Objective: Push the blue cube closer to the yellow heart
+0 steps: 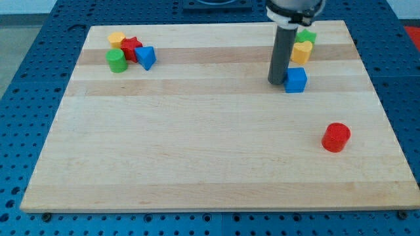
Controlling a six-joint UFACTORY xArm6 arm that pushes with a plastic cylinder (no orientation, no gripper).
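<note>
The blue cube (pixel 296 79) sits on the wooden board (pixel 197 144) in the upper right part of the view. The yellow heart (pixel 302 52) lies just above it, a small gap apart. My tip (pixel 276 82) stands on the board right at the blue cube's left side, touching or nearly touching it. The dark rod rises from there and hides part of the area left of the yellow heart.
A green block (pixel 307 36) lies just above the yellow heart. A red cylinder (pixel 336 137) stands at the lower right. At the upper left cluster a yellow block (pixel 116 39), a red star (pixel 131 48), a green cylinder (pixel 117 61) and a blue triangular block (pixel 146 58).
</note>
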